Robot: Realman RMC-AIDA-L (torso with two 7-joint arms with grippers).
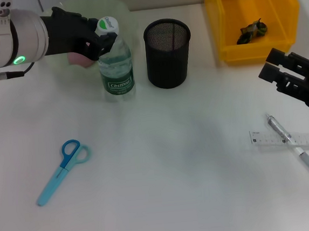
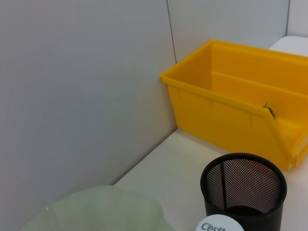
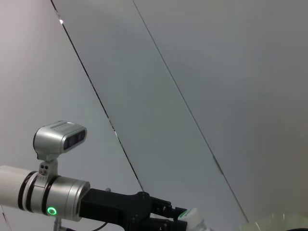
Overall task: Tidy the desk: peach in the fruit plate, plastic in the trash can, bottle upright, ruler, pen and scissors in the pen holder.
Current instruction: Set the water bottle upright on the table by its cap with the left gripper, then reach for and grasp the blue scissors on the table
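Left tool sits at the neck of the bottle, fingers closed around it just under the white cap. Bottle stands upright on the desk, just left of the pen holder.

Risks, as I judge them:
- Releasing or pulling away sideways could tip the bottle: tall, narrow, light.
- A topple toward the pen holder would knock it; a topple backward would hit the fruit plate, where the peach shows pink behind the tool.

Right tool hovers well right of the pen holder, fingers apart, nothing held, above the pen, which lies across the ruler.

Scissors lie front-left of the pen holder. Trash can to its right holds a dark crumpled scrap.

Surface: plain white, smooth, likely slippery. Room: grey panelled wall behind the desk.
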